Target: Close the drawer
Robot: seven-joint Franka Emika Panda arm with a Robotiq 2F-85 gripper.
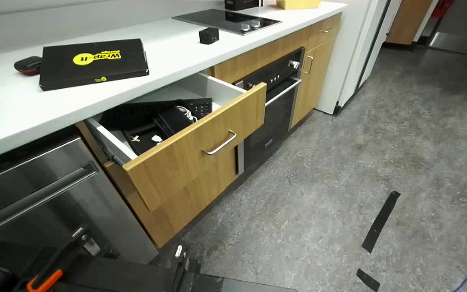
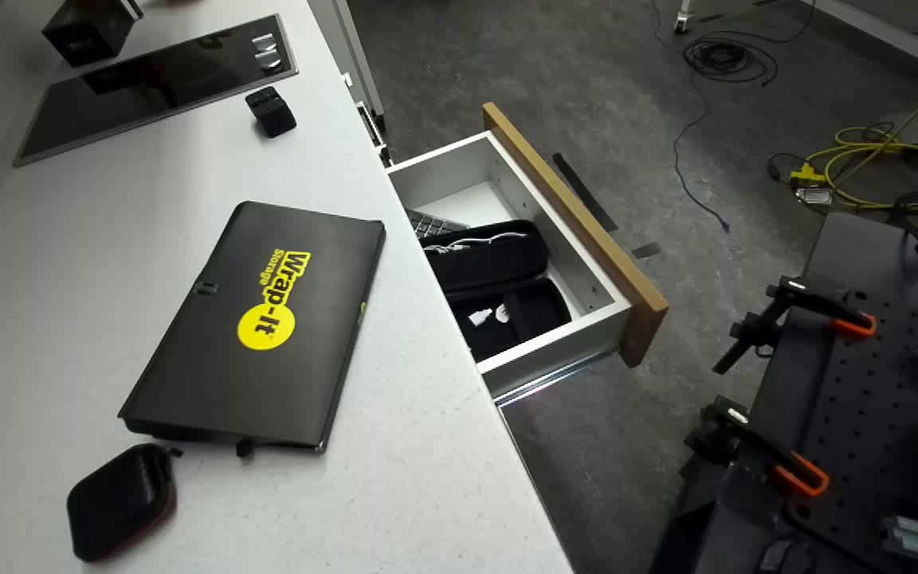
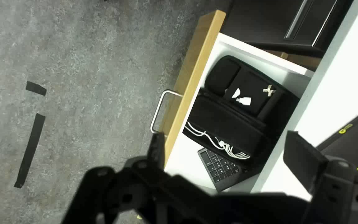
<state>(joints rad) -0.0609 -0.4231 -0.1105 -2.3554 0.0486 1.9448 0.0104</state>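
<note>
The drawer (image 1: 193,166) is pulled open, with a light oak front, white inner sides and a silver bar handle (image 1: 221,144). It also shows open in an exterior view (image 2: 574,211) and in the wrist view (image 3: 194,76). Inside lie an open black case (image 3: 225,119) with white cables and a dark keyboard (image 3: 221,166). My gripper (image 3: 224,138) is open and empty in the wrist view, looking down over the drawer. One finger appears over the drawer front near the handle, the other over the counter. Contact cannot be told. The gripper is out of both exterior views.
A white counter (image 2: 395,494) runs above the drawer, bearing a black box (image 2: 268,327), a small black case (image 2: 120,502) and a cooktop (image 2: 164,88). A steel appliance (image 1: 67,202) and an oven (image 1: 274,109) flank the drawer. A black platform (image 2: 865,383) with orange-handled clamps faces it.
</note>
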